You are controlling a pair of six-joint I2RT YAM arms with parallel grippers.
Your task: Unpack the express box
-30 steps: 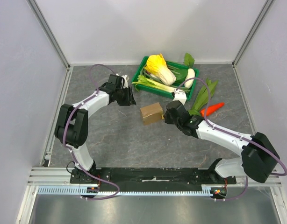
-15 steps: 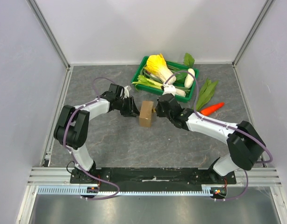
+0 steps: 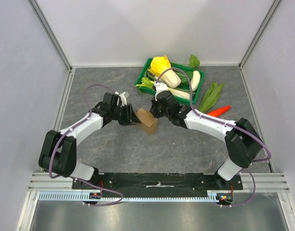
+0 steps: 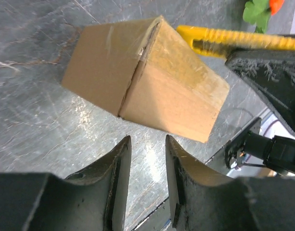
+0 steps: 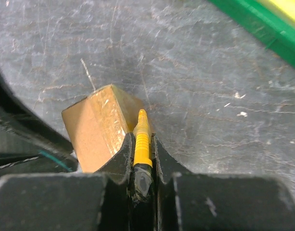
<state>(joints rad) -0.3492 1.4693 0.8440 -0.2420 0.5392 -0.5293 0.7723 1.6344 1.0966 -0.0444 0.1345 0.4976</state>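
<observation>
I count one cardboard box [image 3: 147, 121], one yellow knife [image 5: 142, 137], one green crate [image 3: 143, 73] and one carrot [image 3: 218, 111]. There is also one cabbage [image 3: 163, 67] and one white radish [image 3: 195, 78]. I have four fingers [image 4: 116, 185], two on each arm.

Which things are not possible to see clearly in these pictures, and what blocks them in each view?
- Contents of the express box: the box is closed in every view.
- Tip of the yellow cutter held by the right gripper: in the right wrist view it ends at the box edge, and no blade can be made out.
- Left gripper fingertips: too small and dark in the top view.
- Green crate: the right arm covers part of it in the top view.
</observation>
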